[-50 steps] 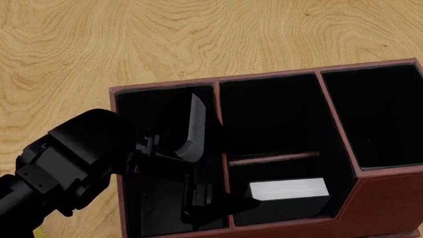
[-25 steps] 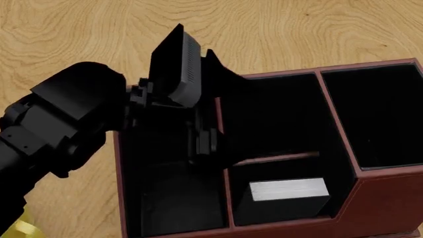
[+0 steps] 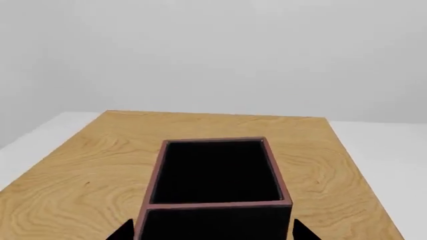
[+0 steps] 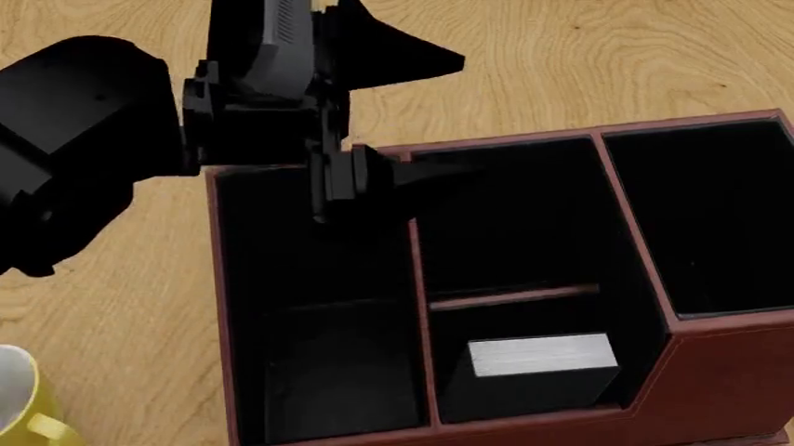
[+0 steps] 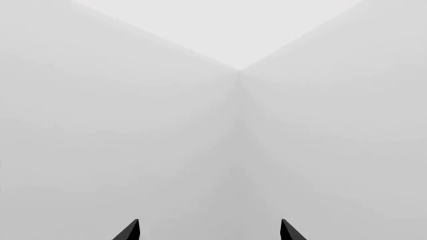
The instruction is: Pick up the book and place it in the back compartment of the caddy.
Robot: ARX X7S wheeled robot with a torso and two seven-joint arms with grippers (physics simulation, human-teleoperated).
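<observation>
The dark red-brown caddy fills the lower right of the head view. The black book, white page edges up, stands in the back compartment, the small cell cut off by a thin cross divider. My left gripper is open and empty, raised above the caddy's far left corner, well apart from the book. In the left wrist view the open gripper looks out over the caddy's cells and the table. My right gripper is open and empty and faces only blank grey walls.
A yellow-and-white mug stands on the wooden table at the lower left of the head view, left of the caddy. The caddy's two long side cells and the larger middle cell hold nothing I can see.
My left gripper has moved up and toward the far rim. The book has stayed in its cell. The mug has come into view.
</observation>
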